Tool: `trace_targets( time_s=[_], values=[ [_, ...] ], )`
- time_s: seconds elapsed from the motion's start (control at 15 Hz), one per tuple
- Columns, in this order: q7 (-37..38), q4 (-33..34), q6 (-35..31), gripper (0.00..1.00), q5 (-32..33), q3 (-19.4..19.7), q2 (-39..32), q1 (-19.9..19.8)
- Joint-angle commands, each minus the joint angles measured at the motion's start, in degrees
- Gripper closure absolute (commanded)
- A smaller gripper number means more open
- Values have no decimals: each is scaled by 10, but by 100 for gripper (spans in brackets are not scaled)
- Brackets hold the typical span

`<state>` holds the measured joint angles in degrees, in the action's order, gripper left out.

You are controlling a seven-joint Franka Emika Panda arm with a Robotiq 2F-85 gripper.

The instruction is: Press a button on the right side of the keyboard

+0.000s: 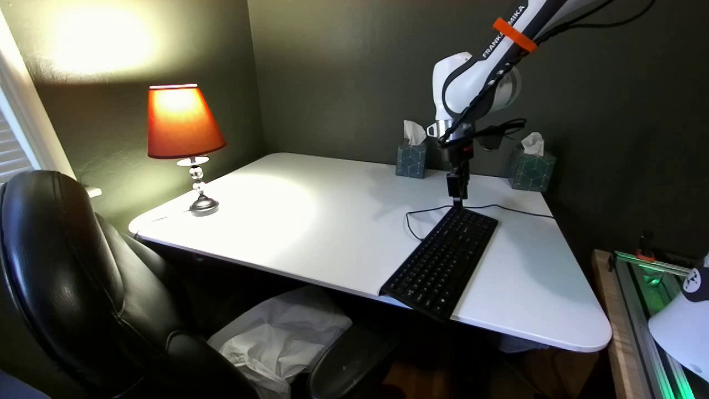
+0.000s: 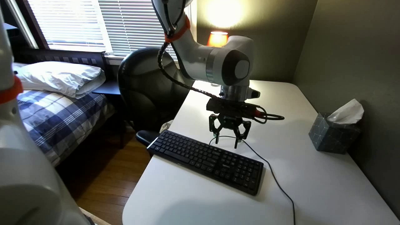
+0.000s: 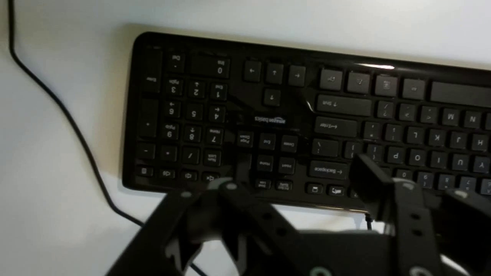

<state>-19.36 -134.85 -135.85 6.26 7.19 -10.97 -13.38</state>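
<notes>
The black keyboard lies flat on the white desk in both exterior views (image 1: 443,260) (image 2: 200,156). Its left end juts over the desk's edge. In the wrist view the keyboard (image 3: 268,103) appears upside down, with the number pad (image 3: 180,115) at the left; the number pad also shows in an exterior view (image 2: 247,172). My gripper (image 2: 226,144) points down, open and empty, above the desk by the keyboard's back edge. It also shows in an exterior view (image 1: 458,203) and in the wrist view (image 3: 301,168). There its fingers cover parts of the upper key rows.
The thin black cable (image 2: 278,184) runs over the white desk (image 1: 343,210) behind the keyboard. Tissue boxes (image 1: 411,160) (image 1: 533,172) stand near the wall. A lamp (image 1: 183,124) stands at the desk's far corner. A black chair (image 1: 61,266) is by the desk's edge.
</notes>
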Motion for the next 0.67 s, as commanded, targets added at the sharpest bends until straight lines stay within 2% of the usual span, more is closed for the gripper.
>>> trace_targets(
  time_s=[0.0,0.33,0.4,0.6],
  values=[
    [48,-44,-19,1,45,16,58,17],
    [77,-66,-20,0,83,20,106,19],
    [56,-34,0,0,60,17,75,17],
    [59,-44,0,0,67,18,93,18]
  ],
)
